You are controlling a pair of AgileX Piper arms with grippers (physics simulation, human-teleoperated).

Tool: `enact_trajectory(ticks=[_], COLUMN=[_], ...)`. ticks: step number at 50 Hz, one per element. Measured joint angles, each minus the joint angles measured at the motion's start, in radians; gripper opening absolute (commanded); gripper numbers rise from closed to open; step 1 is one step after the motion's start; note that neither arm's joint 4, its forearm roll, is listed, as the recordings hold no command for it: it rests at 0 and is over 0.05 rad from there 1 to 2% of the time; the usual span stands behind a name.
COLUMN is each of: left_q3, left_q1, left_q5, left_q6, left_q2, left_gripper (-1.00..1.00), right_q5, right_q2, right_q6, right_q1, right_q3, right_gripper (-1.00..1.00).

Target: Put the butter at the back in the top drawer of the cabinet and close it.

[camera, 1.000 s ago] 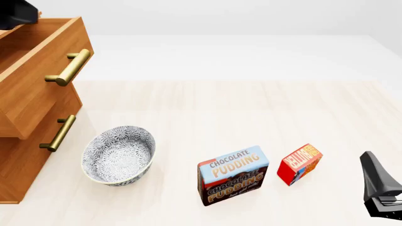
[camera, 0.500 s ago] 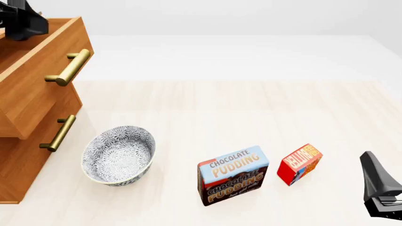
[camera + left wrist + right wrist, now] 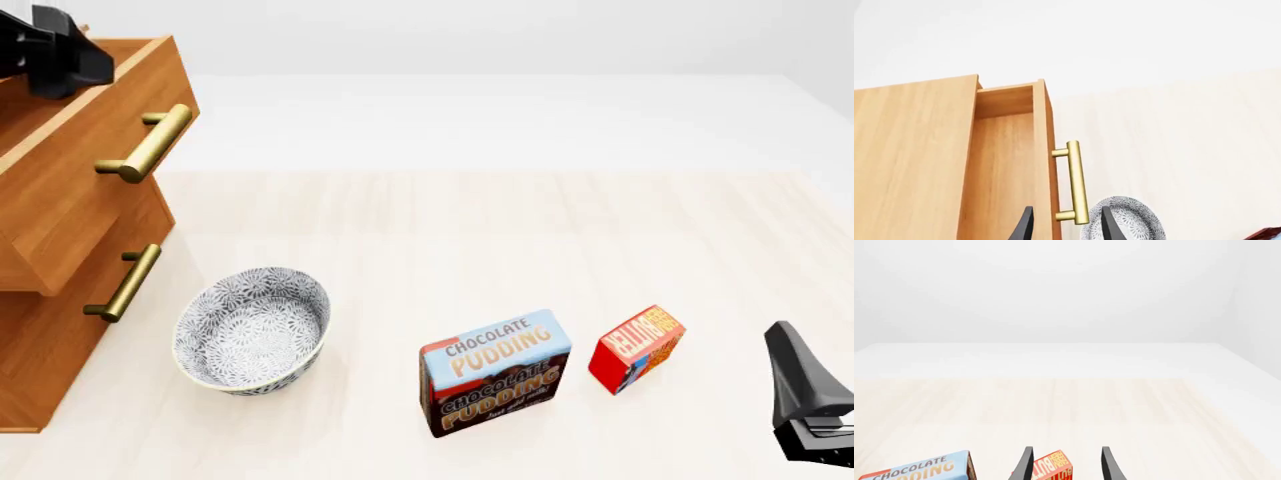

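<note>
In the left wrist view, the light-brown wooden three-drawer cabinet (image 3: 914,160) fills one side, and its uppermost drawer, the top drawer (image 3: 1011,170), stands pulled out with its brass-gold cylindrical bar handle (image 3: 1075,182) in plain sight; the left gripper (image 3: 1064,227) shows two dark fingertips spread apart with nothing between them, one over the drawer's inside and the other beyond the handle, near the rim of a grey-and-white patterned ceramic bowl (image 3: 1124,220). In the front view, the left gripper (image 3: 60,55) hangs above the open top drawer (image 3: 94,150) at the far left, the bowl (image 3: 254,328) sits on the pale wooden table (image 3: 534,230) just in front of the cabinet (image 3: 40,330), and a larger blue-and-brown "Chocolate Pudding" box (image 3: 494,372) stands near the front edge with the small red-and-orange rectangular butter (image 3: 637,348) box just beside it, apart from it and tilted; the right gripper (image 3: 807,395) rests low at the right edge, near the butter but clear of it. In the right wrist view, the right gripper (image 3: 1064,465) has its fingertips parted and empty, the butter (image 3: 1047,469) showing between them farther on, with the pudding box (image 3: 917,470) to one side.
</note>
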State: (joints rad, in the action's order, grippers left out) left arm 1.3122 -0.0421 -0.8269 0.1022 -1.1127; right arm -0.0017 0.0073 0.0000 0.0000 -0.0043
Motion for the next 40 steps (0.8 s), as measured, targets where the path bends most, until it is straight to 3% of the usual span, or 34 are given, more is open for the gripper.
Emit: enact_trajectory(ticks=[40], left_q3=[-0.04], left_q1=[0.017], left_q5=[0.032], left_q6=[-0.023], left_q2=[-0.012], left_gripper=[1.0], right_q5=[0.0], right_q2=[0.0], right_q6=[0.0], right_q1=[0.0], right_q3=[0.0], right_gripper=[1.0])
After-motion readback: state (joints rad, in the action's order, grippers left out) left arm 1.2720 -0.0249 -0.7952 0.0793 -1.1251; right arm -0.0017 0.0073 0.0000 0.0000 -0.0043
